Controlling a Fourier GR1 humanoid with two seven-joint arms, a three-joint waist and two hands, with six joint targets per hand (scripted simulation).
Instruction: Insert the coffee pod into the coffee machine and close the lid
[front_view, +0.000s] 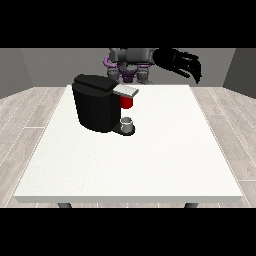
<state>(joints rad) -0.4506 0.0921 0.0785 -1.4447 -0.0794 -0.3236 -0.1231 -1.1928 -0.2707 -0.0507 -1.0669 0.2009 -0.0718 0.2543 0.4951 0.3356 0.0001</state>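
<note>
Coffee machine (97, 102) black, standing at desk's (150, 165) far left part, grey lid (126, 90) lowered over red holder (127, 102); coffee pod itself nowhere discernible, small grey cup (128, 122) below on base. Hand at view's right (186, 64) raised high, well apart, fingers hanging released. Other hand hidden from sight.

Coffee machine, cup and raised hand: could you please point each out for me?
Coffee machine (94, 107): front view, on its black body.
Cup (127, 123): front view, on its side, under the spout.
Hand at the view's right (187, 63): front view, on its fingers.
</note>
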